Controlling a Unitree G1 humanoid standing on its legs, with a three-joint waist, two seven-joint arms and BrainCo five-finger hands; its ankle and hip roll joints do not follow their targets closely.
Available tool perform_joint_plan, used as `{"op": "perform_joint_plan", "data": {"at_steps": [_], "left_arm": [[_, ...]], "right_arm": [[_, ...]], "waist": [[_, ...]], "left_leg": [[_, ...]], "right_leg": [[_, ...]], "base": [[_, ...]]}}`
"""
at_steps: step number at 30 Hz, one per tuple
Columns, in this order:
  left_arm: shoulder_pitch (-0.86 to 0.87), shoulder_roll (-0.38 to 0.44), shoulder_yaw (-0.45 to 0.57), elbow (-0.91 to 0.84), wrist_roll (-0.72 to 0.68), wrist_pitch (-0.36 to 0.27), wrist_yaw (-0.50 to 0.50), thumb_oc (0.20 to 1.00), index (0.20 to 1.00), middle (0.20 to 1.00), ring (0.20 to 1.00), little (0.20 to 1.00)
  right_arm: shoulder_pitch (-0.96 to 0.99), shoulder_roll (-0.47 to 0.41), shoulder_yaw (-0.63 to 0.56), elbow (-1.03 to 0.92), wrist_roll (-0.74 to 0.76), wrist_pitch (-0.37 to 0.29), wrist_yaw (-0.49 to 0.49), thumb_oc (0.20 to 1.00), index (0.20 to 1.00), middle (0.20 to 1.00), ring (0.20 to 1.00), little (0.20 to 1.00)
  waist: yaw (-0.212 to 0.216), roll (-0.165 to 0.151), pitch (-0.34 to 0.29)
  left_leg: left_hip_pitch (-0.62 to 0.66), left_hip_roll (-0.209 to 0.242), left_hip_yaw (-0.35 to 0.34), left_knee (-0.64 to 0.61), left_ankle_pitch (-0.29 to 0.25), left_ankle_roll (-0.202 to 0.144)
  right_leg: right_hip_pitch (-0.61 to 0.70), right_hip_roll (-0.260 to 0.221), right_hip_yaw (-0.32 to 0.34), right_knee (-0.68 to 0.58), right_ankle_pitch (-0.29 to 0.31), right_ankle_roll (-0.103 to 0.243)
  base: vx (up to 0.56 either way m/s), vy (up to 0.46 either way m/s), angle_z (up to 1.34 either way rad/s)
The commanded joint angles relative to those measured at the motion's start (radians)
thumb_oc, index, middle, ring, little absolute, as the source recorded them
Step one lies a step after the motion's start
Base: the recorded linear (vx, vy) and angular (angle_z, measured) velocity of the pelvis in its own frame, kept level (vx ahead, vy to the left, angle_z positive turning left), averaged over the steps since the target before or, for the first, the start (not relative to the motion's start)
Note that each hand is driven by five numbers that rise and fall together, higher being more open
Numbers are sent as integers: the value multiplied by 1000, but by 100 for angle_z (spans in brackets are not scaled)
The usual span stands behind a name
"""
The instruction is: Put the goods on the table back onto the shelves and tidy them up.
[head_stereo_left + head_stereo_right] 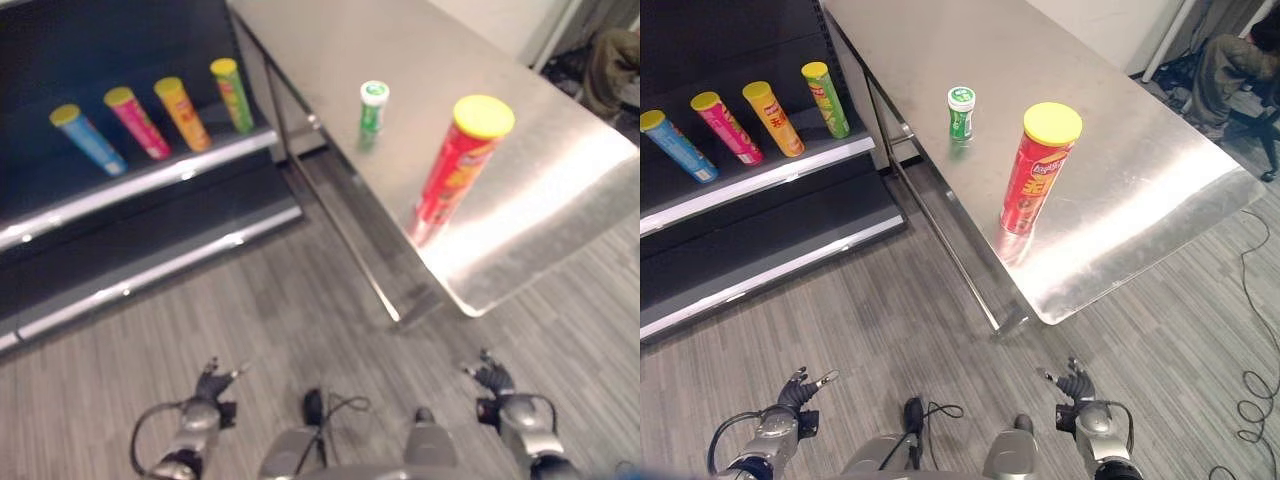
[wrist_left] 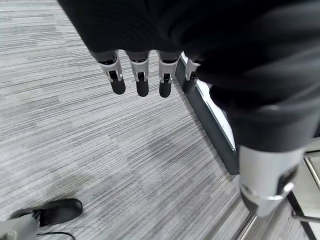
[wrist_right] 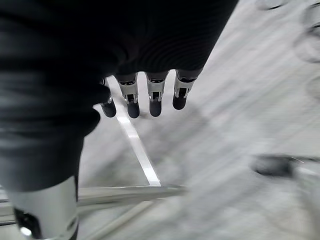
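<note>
Hanging low, both hands empty over the carpet

Left hand (image 1: 798, 394) and right hand (image 1: 1076, 385) hang low above the grey carpet floor (image 1: 920, 330), fingers straight and relaxed, nothing held; wrist views show the fingertips (image 2: 141, 89) pointing down at the carpet. Red chip can with yellow lid (image 1: 1037, 168) stands upright on the steel table (image 1: 1140, 190), small green bottle with white cap (image 1: 960, 112) near it, further back. Four tall cans (image 1: 773, 118) stand in a row on the dark shelf (image 1: 760, 180), left of the table.
</note>
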Motion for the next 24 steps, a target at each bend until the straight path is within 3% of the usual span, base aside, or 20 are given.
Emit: {"op": "perform_joint_plan", "data": {"at_steps": [1, 7, 11, 14, 20, 24], "left_arm": [[9, -30, 45, -31, 41, -30, 17, 1000, 1000, 1000, 1000, 1000], [21, -72, 41, -51, 69, -37, 17, 1000, 1000, 1000, 1000, 1000], [27, -79, 29, -72, 70, -39, 7, 1000, 1000, 1000, 1000, 1000], [36, -82, 23, -80, 79, -35, -6, 1000, 1000, 1000, 1000, 1000], [60, -76, 2, -70, 87, -23, -4, 1000, 1000, 1000, 1000, 1000], [88, -65, 2, -69, 69, -21, -1, 1000, 1000, 1000, 1000, 1000]], "right_arm": [[51, -118, -92, -178, -86, -56, -66, 1000, 1000, 1000, 1000, 1000], [97, -188, -257, -522, -147, -110, -82, 1000, 1000, 1000, 1000, 1000], [70, -205, -289, -632, -106, -151, -68, 1000, 1000, 1000, 1000, 1000], [20, -234, -269, -710, -98, -165, -38, 1000, 1000, 1000, 1000, 1000], [-229, -364, -127, -654, -142, -129, -73, 1000, 1000, 1000, 1000, 1000], [-367, -409, -39, -630, -56, -126, -53, 1000, 1000, 1000, 1000, 1000]], "waist": [[-32, -14, 2], [-57, -11, -22], [-56, -8, -33], [-43, -8, -44], [10, -7, -64], [37, -5, -68]], "left_leg": [[-43, 71, 1, 196, -189, -73], [-24, 103, 6, 204, -196, -86], [-16, 110, 4, 199, -196, -93], [-11, 114, 2, 199, -199, -97], [7, 114, -7, 186, -198, -107], [13, 109, -14, 175, -192, -112]], "right_leg": [[30, 32, -4, -36, 16, -24], [77, 34, -29, -88, 9, -33], [93, 33, -35, -98, 7, -35], [109, 29, -43, -107, 2, -37], [146, 21, -65, -119, -3, -41], [159, 14, -82, -123, -5, -40]], "base": [[62, -30, 25], [61, -27, -11], [24, -5, -1], [11, -9, 2], [27, -24, 10], [13, -22, 16]]}}
